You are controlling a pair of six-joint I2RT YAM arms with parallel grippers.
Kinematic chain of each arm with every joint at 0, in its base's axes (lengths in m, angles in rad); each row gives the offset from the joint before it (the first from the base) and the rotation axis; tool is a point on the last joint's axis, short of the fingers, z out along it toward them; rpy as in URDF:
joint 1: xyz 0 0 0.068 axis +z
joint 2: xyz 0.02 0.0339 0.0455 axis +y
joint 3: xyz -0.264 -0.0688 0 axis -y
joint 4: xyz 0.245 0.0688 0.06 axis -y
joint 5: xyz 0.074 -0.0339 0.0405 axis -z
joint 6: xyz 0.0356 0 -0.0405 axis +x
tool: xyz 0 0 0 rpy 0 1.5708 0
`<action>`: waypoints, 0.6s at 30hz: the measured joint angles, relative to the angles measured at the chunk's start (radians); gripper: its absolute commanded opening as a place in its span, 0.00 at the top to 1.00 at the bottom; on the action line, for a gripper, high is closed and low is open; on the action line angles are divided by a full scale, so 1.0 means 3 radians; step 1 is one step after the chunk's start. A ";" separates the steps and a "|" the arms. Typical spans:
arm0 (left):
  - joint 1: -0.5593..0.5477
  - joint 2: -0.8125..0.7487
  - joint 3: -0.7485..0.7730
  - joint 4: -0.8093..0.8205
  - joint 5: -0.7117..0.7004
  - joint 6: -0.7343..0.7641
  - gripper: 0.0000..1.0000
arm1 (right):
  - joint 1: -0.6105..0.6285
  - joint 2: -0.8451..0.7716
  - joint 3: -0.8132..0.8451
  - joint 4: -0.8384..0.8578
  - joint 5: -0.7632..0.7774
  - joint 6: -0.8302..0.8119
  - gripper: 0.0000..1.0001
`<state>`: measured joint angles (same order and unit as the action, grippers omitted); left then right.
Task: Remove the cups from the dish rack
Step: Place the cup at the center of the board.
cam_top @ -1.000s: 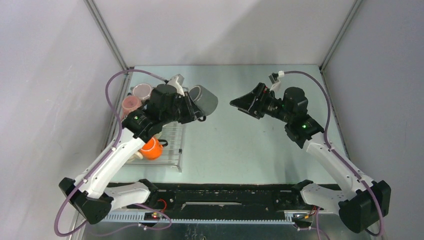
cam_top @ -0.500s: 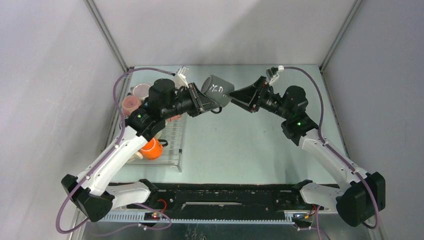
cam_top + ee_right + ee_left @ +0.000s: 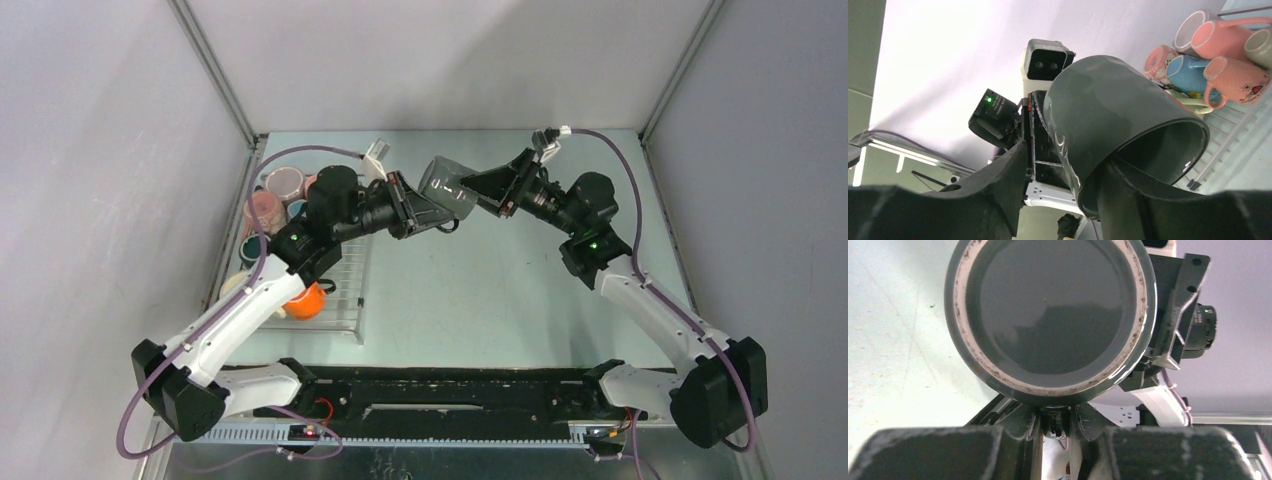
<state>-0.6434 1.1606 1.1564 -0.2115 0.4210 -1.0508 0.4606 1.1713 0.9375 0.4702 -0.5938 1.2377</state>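
A dark grey-green glazed ceramic mug [image 3: 447, 185] hangs on its side in the air above the far middle of the pale green table [image 3: 480, 290], held between the two arms. The left gripper [image 3: 418, 208] is clamped on the mug from the left. In the left wrist view its two black padded fingers [image 3: 938, 452] sit close together under the mug's unglazed base ring, pinching what seems to be the handle, though the grip point is mostly hidden by the mug's body. The mug's base faces the left arm and its open mouth faces the right arm. The right gripper [image 3: 487, 188] meets the mug at the rim from the right with its jaws apart. In the right wrist view one black finger [image 3: 1120, 200] reaches inside the mouth against the inner wall, while the other [image 3: 998, 185] stands outside the wall with a gap showing. The rectangular silver wire dish rack [image 3: 348, 290] lies at the left side of the table, well apart from the lifted mug. In it sit a bright orange cup [image 3: 303, 299] near its near end and a cluster of pink cups [image 3: 266, 207] at its far end, with a blue cup [image 3: 1188, 72] among them on the bars.
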 measured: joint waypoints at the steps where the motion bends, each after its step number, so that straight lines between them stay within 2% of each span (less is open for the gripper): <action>1: 0.0000 0.0000 -0.0029 0.0064 0.0015 -0.0028 1.00 | 0.0000 0.0015 0.0000 0.0022 -0.0001 0.0023 0.47; 4: -0.0003 0.0000 -0.0128 0.0300 0.0080 -0.0169 1.00 | 0.0001 0.0089 -0.0005 0.0144 -0.0028 0.0140 0.54; 6: -0.0005 0.0000 -0.0175 0.0409 0.0111 -0.0229 1.00 | 0.0004 0.0128 -0.0006 0.0205 -0.0042 0.0212 0.62; 10: -0.0008 0.0004 -0.0216 0.0551 0.0150 -0.0319 0.99 | 0.0011 0.0160 -0.0009 0.0317 -0.0057 0.0351 0.92; 11: -0.0009 0.0014 -0.0224 0.0563 0.0161 -0.0340 0.93 | 0.0022 0.0159 -0.0009 0.0360 -0.0056 0.0404 1.00; 13: -0.0011 0.0023 -0.0262 0.0640 0.0207 -0.0399 0.71 | 0.0025 0.0149 -0.0009 0.0401 -0.0046 0.0385 1.00; 15: -0.0011 0.0022 -0.0285 0.0692 0.0201 -0.0415 0.43 | 0.0025 0.0149 -0.0009 0.0383 -0.0034 0.0383 1.00; 18: -0.0024 0.0013 -0.0351 0.0796 0.0210 -0.0397 0.13 | 0.0025 0.0134 -0.0017 0.0209 -0.0022 0.0304 1.00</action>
<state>-0.6506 1.1645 1.0512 0.0273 0.4839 -1.1698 0.4683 1.2114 0.9325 0.5327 -0.6003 1.3289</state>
